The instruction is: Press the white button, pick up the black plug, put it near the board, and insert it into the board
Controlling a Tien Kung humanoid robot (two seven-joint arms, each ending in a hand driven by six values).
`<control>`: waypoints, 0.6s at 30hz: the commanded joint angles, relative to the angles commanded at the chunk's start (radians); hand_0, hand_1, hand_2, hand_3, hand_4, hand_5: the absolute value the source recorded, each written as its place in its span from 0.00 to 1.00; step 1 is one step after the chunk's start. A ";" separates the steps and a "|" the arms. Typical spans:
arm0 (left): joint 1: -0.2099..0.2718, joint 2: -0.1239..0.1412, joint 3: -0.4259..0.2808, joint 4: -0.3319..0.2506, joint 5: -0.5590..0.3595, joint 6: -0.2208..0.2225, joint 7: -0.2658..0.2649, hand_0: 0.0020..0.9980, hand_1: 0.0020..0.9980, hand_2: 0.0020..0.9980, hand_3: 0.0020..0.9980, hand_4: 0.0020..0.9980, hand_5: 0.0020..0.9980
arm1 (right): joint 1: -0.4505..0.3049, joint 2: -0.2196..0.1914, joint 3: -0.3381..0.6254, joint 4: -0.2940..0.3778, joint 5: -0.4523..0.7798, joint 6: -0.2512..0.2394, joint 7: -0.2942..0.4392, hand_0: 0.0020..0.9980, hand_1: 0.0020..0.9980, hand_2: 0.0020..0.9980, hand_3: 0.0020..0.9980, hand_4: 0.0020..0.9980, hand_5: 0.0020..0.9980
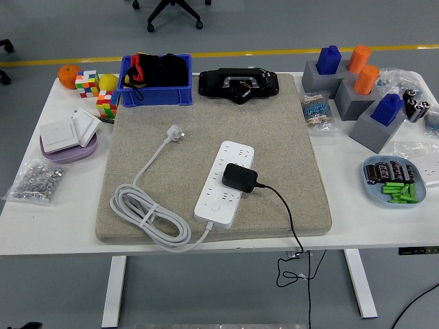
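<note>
A white power strip [224, 181] lies on a beige mat [274, 137] in the middle of the table. A black plug [239, 178] sits on top of the strip near its right edge, and its black cable [285, 212] runs off the table's front edge. The strip's white button [215, 206] is at its near end. The strip's white cord [147, 212] lies coiled at the left, ending in a white plug [176, 133]. Only the tip of a robot hand shows in the head view, at the bottom left corner.
A blue bin [156, 80] and a black device [239, 84] stand at the back. Cubes and an orange [68, 76] are at back left, a purple dish with switches [65, 137] and a bag of nuts [38, 181] at left. Grey blocks [357, 89] and a battery tray [393, 181] are at right.
</note>
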 joint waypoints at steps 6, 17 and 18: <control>0.023 0.007 -0.066 0.000 0.053 0.011 0.005 0.71 0.66 0.58 0.68 0.66 0.28 | -0.017 -0.002 0.000 0.019 -0.011 -0.001 -0.002 0.89 0.83 0.82 0.78 0.98 0.62; 0.034 -0.008 -0.050 0.000 0.030 0.010 0.001 0.71 0.66 0.58 0.68 0.66 0.27 | -0.040 0.007 0.014 0.023 0.010 0.005 -0.007 0.89 0.83 0.82 0.78 0.98 0.62; 0.034 -0.008 -0.050 0.000 0.029 0.010 0.001 0.71 0.66 0.58 0.68 0.66 0.27 | -0.042 0.008 0.014 0.022 0.027 0.008 -0.006 0.89 0.83 0.82 0.78 0.98 0.62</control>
